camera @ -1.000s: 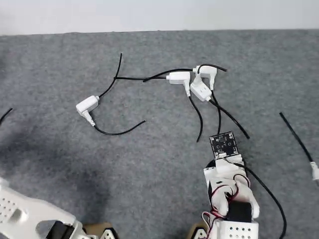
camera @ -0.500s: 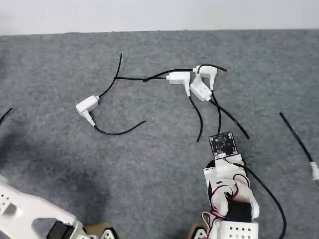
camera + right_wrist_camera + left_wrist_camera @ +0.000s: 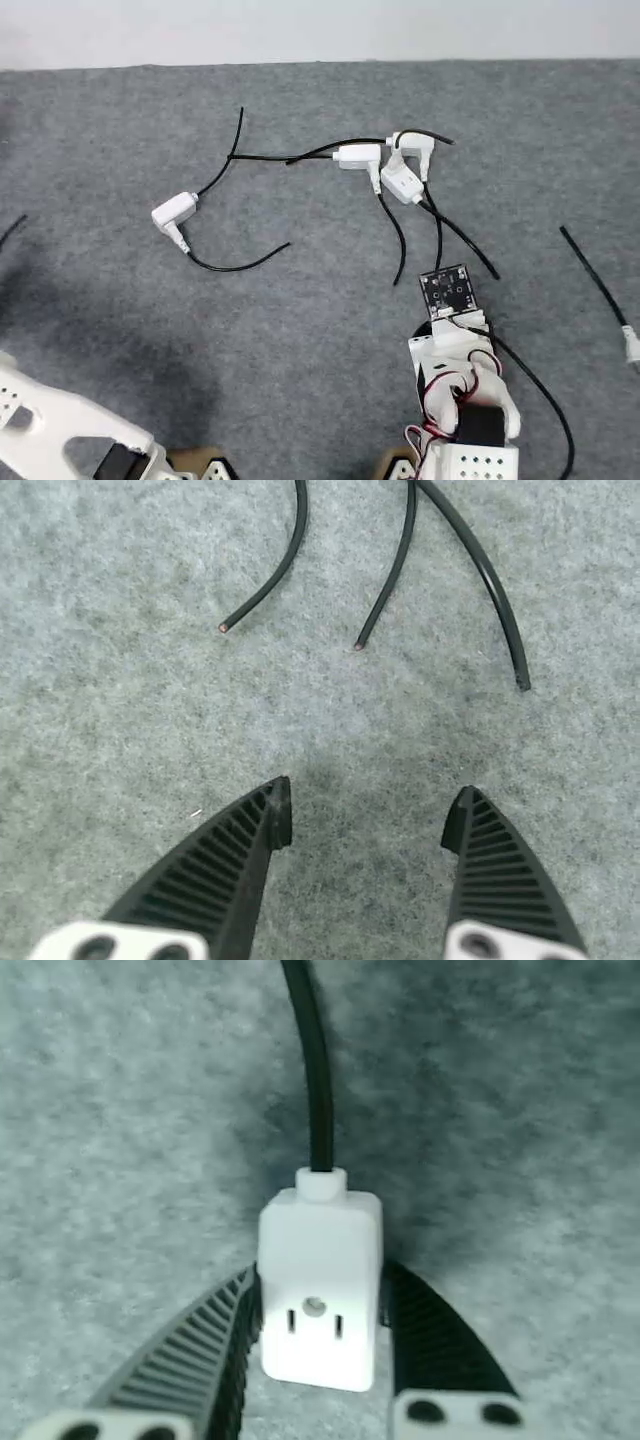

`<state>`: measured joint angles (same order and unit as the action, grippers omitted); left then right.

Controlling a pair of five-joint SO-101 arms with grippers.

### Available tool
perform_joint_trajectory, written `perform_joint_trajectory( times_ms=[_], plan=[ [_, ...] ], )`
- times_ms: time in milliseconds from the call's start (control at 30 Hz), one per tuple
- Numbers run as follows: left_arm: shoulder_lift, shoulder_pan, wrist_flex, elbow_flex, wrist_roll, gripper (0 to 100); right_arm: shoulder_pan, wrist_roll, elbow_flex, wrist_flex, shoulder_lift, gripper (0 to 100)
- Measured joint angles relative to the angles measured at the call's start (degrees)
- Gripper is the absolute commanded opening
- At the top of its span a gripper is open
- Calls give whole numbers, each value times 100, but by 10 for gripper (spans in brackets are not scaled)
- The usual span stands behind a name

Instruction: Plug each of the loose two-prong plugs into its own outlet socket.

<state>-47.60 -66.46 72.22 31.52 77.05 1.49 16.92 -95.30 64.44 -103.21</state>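
Left gripper [image 3: 318, 1295] is clamped on the white outlet socket [image 3: 320, 1250], slots facing the wrist, its black cable [image 3: 318, 1080] trailing over the grey carpet [image 3: 520, 1110]. Right gripper [image 3: 368, 815] has its jaws spread and empty, over carpet short of three cable ends [image 3: 358, 643]. Risks: the loose white connectors [image 3: 403, 183] sit bunched with crossed leads, so lifting one probably drags its neighbours. The socket may also twist in that side grip under insertion push.

Grey carpeted table [image 3: 120, 330], loose white plugs [image 3: 175, 211], black cords [image 3: 318, 1080]
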Motion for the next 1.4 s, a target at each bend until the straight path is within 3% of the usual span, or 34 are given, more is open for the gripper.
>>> perform_joint_trajectory(
  times_ms=[200,400,567,833,1067,1400],
  plan=[
    [-9,9,527,185,132,12,0,0,0,0,0,245],
    [369,229,2453,1029,334,12,0,0,0,0,0,245],
    [1705,510,2646,1169,26,12,0,0,0,0,0,245],
    [3789,1257,2681,246,-35,12,0,0,0,0,0,245],
    [5407,2092,2690,-695,-123,12,0,0,0,0,0,245],
    [7376,4563,2708,-2127,-1785,12,0,0,0,0,0,245]
  ],
)
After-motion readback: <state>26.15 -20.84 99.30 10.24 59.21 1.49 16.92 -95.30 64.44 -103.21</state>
